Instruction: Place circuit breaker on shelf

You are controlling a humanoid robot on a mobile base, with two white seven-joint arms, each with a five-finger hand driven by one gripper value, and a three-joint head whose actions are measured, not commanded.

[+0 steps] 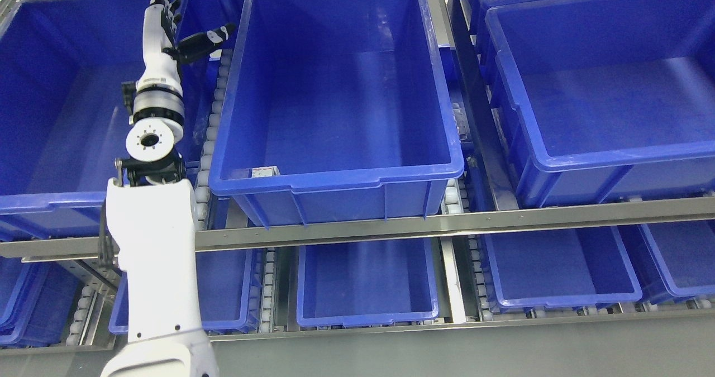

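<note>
Breaker [265, 171] — a small pale block — lies flat on the floor of the middle bin [341, 184], tucked into its near-left corner at about 7 o'clock. Nearest, on the lower tier, three more blue bins [366, 315] show nothing inside. Above the rail [447, 220], the left bin [33, 204] and right bin [614, 159] show bare floors too. Farther back, at 11 o'clock, the left hand [173, 22] hangs over the gap between left and middle bins — fingers spread, thumb out, holding nothing.
</note>
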